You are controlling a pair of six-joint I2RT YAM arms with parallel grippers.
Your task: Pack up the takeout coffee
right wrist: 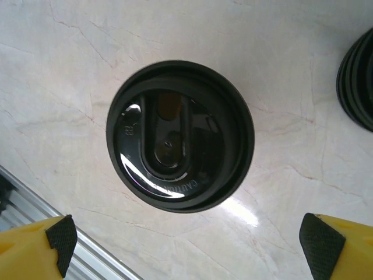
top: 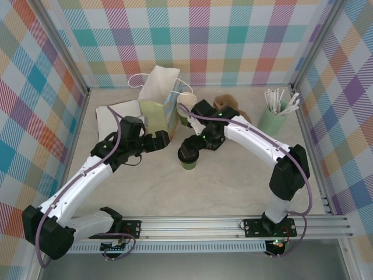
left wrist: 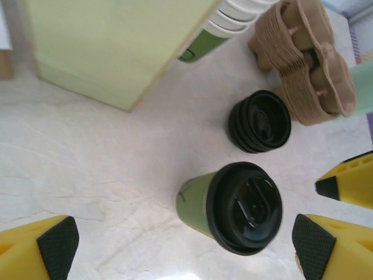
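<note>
Left fingers are spread wide with nothing between them, their black pads low on either side of the left wrist view. They point across the tabletop toward the cup, which stands a little way in front of them. The left arm reaches forward from its near-left base, and its wrist bends right beside the front of the pale green paper bag.

The cup stands upright on the tabletop between the two arms, near the bag but outside it. The black lid sits on its rim and looks pressed down all round, so I judge the capping done. The cup is not yet in the bag, and that is the main step left. Whether a cardboard carrier is meant to go with it I cannot tell.

Right fingers are also spread wide, one on each side of the lid and well clear of it, looking straight down on the cup. The right arm rises from its near-right base to a raised elbow, and the forearm sweeps left with the wrist turned downward. Just beside the cup lies a stack of spare lids, with the carriers beyond it.
</note>
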